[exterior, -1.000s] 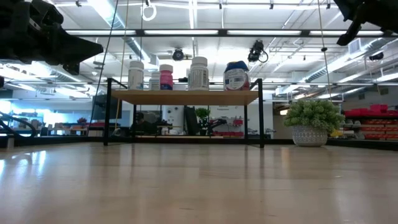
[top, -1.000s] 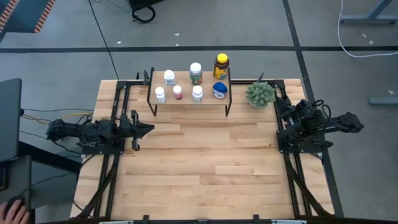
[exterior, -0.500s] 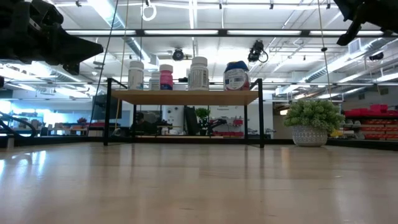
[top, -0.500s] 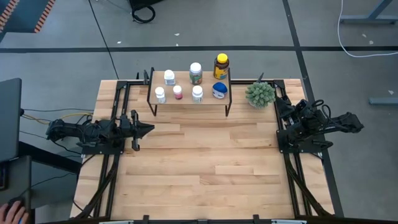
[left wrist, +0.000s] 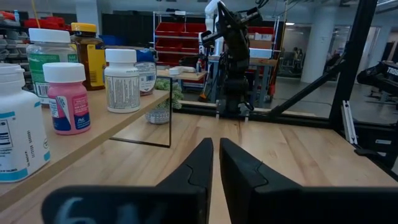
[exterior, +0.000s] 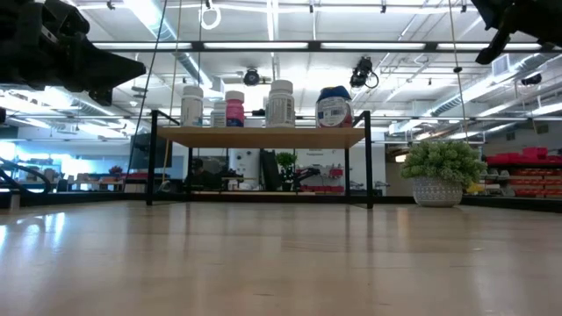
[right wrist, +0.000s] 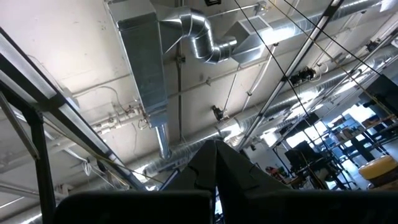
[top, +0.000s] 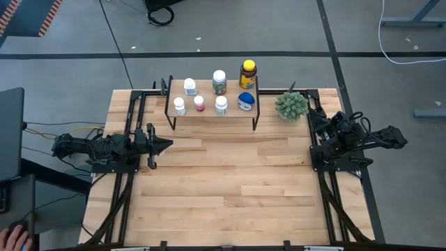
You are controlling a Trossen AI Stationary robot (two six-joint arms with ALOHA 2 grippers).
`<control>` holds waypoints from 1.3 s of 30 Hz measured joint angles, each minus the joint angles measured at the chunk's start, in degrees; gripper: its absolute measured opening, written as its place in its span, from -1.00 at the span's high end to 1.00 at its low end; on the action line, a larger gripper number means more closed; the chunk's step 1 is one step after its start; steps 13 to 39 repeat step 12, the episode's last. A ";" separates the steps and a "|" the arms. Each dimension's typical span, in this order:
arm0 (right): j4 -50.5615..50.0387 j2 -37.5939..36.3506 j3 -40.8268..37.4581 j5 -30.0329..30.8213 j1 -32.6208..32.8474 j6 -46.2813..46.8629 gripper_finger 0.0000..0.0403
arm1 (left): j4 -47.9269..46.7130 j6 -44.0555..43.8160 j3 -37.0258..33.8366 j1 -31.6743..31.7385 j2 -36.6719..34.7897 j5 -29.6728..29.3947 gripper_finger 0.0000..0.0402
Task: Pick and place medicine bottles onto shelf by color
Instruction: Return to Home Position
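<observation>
The shelf (top: 209,113) stands at the table's far edge on thin black legs. All the medicine bottles stand upright on it: white-capped ones (top: 189,86) (top: 219,81) (top: 180,106) (top: 221,104), a pink-labelled one (top: 199,103), an amber one with a yellow cap (top: 248,74) and a squat blue-lidded one (top: 245,102). My left gripper (top: 167,145) (left wrist: 215,163) hovers level at the table's left side, shut and holding nothing, pointing toward the right. My right gripper (top: 315,120) (right wrist: 214,163) is at the right side, shut with nothing in it, tilted up toward the ceiling.
A green spiky potted plant (top: 291,106) stands just right of the shelf, close to my right arm. Black frame rails (top: 125,188) run along both table sides. Bare wooden tabletop (top: 230,181) lies between the arms. A person's hand (top: 17,237) shows off the table's near left.
</observation>
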 joint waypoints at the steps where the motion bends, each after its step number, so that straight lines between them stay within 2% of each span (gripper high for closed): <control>1: 0.00 0.00 0.00 0.01 -0.01 0.06 0.96 | 0.00 0.00 0.00 -0.01 0.00 0.00 0.81; 39: 0.00 0.00 0.00 0.02 -0.02 0.05 0.96 | 0.00 0.00 0.00 0.00 0.00 0.00 0.85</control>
